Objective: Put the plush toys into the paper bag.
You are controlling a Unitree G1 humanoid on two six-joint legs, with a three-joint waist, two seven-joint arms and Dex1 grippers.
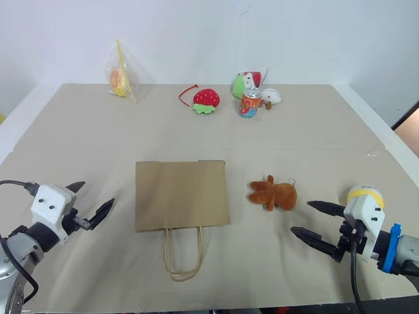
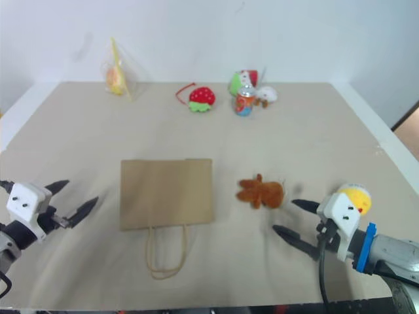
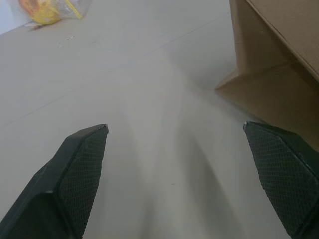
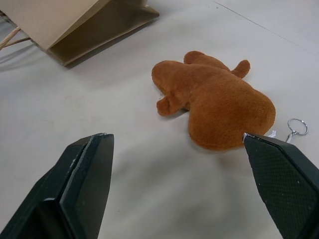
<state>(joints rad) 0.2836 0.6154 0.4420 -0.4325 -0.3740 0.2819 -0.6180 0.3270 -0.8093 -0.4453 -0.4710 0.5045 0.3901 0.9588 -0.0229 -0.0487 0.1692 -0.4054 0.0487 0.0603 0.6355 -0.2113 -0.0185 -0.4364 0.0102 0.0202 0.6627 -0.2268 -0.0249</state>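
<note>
We see the paper bag (image 1: 182,195) lying flat on the bench (image 1: 314,137), about midway between its left and right edges and toward the near edge, its two cord handles (image 1: 182,255) trailing toward that edge. Just to the right of the bag, apart from it, lies the brown toy (image 1: 275,193) on its side, a small metal ring (image 4: 296,128) at one end. The yellow toy (image 2: 357,197) sits close to the near right corner, right behind our right claw's white housing and partly hidden by it. Our left claw (image 1: 91,204) hovers near the left edge, to the left of the bag, its fingers (image 3: 79,174) spread wide and holding nothing; the bag's nearest corner lies ahead of it in the left wrist view. Our right claw (image 1: 316,224) hovers near the right edge, just beside the brown toy, its fingers (image 4: 87,177) also wide apart and empty, with the brown toy lying ahead between them in the right wrist view, not touched. Along the far edge we see a clear plastic bag (image 1: 122,78) with orange contents toward the left, a red strawberry (image 1: 206,100) near the middle, and to its right a can (image 1: 249,103) with a green toy (image 1: 243,84) and a white toy (image 1: 271,97) close around it.
</note>
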